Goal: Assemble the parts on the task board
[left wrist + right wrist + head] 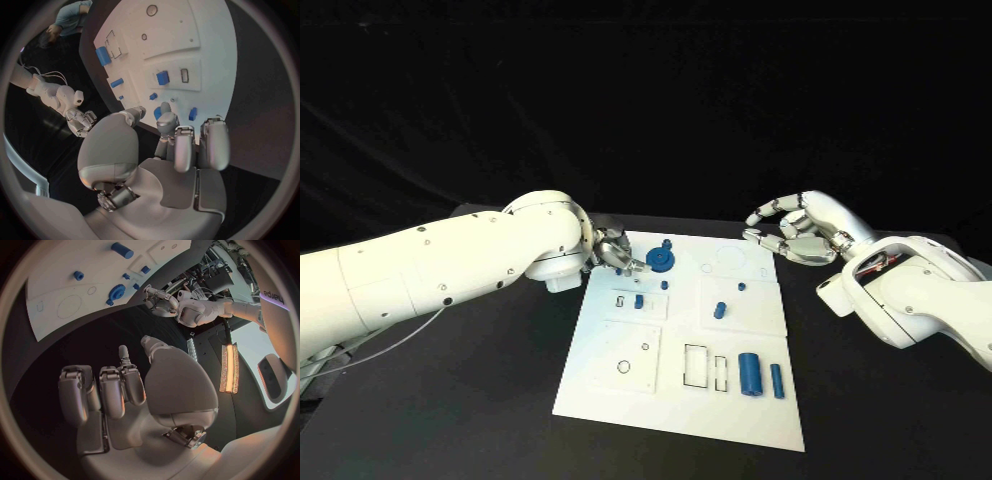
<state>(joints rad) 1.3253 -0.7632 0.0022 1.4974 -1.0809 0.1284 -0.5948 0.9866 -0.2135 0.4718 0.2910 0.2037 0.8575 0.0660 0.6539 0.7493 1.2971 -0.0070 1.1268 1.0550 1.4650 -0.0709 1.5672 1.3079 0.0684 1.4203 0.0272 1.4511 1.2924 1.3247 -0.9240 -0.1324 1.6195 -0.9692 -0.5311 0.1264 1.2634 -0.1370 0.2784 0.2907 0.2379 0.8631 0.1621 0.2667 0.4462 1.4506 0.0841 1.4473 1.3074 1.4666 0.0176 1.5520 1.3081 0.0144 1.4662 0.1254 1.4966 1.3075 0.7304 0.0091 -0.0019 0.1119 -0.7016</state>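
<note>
Head view, near to far: white task board (678, 405) lies flat on the black table (473, 400). Nearest on it, by the near right corner, a large blue cylinder (750, 373) and a slimmer blue bar (777, 380) lie side by side, next to two empty rectangular slots (705, 366). Mid-board: a small blue block (639, 300) in the left panel, a blue peg (718, 310) in the right panel. Far edge: round blue gear-like part (661, 261).

Left hand (615, 254) sits at the far left corner of the board, fingertips in the air near the gear part. It neither grips the part nor touches it; in the left wrist view the fingers (185, 145) are extended together toward the board.

Right hand (798, 230) hovers off the far right corner, above the table, fingers curled in and holding nothing. Right wrist view agrees: fingers (100, 390) bent, nothing in the palm.
</note>
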